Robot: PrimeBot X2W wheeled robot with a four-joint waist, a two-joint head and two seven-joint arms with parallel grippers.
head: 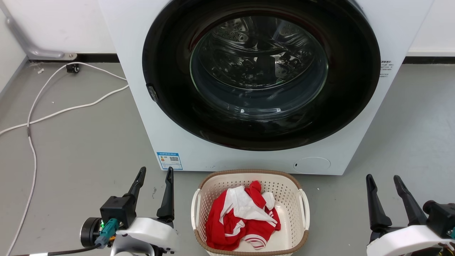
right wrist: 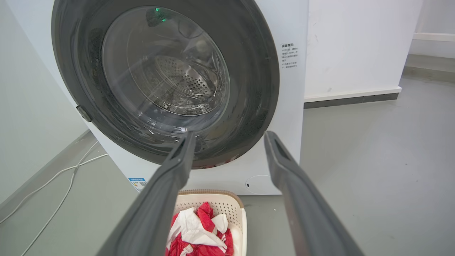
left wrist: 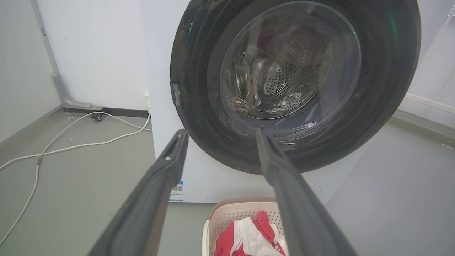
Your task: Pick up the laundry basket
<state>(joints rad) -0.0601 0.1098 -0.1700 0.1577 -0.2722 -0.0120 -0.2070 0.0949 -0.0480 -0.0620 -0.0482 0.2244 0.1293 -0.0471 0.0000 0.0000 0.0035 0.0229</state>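
We see cream-white perforated plastic laundry basket [head: 249, 172], brown woven-look rim, on grey floor [head: 71, 160], just before front of white front-loading washing machine [head: 142, 117], between our arms. Fingers spread and empty on left gripper [head: 156, 175] and right gripper [head: 384, 179], both clear of basket. We judge it light, fairly stiff, walls may flex. Crumpled red-and-white garment [head: 241, 220] adds little weight. We'd take white side handles [head: 194, 209], one per arm, lift level.
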